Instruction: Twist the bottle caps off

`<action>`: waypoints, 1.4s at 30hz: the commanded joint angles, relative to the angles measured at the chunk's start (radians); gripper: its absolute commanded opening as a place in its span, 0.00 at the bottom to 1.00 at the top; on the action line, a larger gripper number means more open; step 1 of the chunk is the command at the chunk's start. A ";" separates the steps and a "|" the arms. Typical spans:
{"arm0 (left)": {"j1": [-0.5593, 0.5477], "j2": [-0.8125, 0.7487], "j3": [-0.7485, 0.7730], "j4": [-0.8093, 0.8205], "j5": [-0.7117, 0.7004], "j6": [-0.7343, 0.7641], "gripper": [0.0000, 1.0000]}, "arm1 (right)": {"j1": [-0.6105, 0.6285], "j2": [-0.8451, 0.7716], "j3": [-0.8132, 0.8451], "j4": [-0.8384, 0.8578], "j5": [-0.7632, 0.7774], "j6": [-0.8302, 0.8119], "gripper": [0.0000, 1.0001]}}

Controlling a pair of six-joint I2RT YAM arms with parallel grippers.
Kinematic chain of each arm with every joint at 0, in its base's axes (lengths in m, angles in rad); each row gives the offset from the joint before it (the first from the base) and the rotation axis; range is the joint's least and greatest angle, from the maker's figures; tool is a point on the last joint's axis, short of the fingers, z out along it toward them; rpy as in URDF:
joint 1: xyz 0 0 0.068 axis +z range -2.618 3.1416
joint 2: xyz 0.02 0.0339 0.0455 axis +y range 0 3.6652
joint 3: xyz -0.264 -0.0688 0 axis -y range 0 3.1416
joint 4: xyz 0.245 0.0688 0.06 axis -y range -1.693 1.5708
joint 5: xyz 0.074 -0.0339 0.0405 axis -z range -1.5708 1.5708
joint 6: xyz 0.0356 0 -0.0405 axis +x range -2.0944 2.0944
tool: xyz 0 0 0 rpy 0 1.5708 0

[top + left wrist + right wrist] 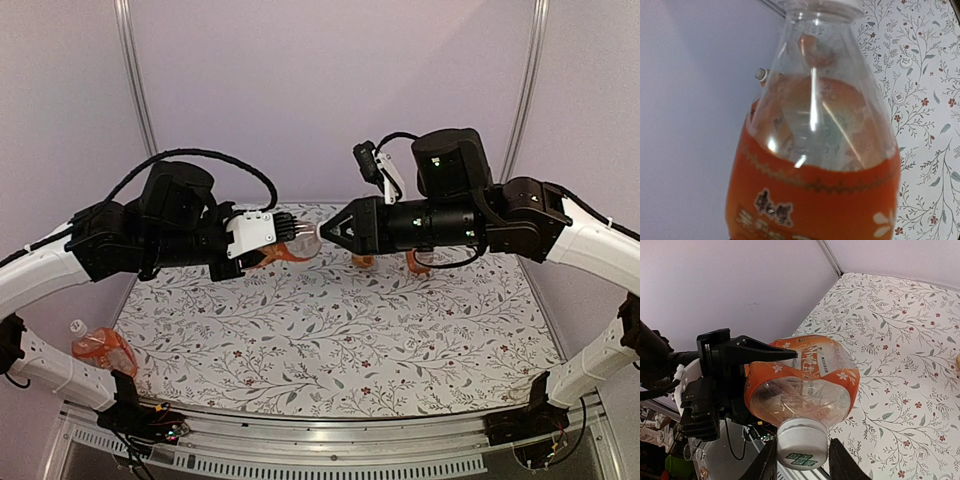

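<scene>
A squat empty bottle (pixel 805 375) with an orange label is held in the air over the back of the table, lying level. My left gripper (pixel 288 242) is shut on its body, and one of its black fingers (pixel 765 352) presses the label. The bottle (pixel 815 190) fills the left wrist view and hides that gripper's fingers there. Its white ribbed bottle cap (pixel 802 442) points at my right gripper (pixel 803 461), whose two fingers sit against the cap's sides. In the top view the right gripper (pixel 325 232) meets the bottle (pixel 290 252) neck end-on.
A floral mat (pixel 330 340) covers the table. Another orange bottle (pixel 100 350) lies off the mat's left edge by the left arm's base. Two more orange bottles (pixel 365 262) (pixel 415 263) show partly behind the right arm. Frame posts stand at the back corners.
</scene>
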 commanded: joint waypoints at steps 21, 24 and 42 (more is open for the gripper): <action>-0.020 0.036 0.184 -0.494 0.647 -0.061 0.19 | 0.188 -0.047 -0.016 -0.255 -0.123 -1.018 0.00; -0.020 0.046 0.195 -0.497 0.649 -0.057 0.18 | 0.224 -0.037 -0.012 -0.289 -0.023 -1.144 0.00; -0.020 0.045 0.191 -0.466 0.609 -0.062 0.18 | 0.238 -0.022 -0.023 -0.228 0.080 -1.141 0.61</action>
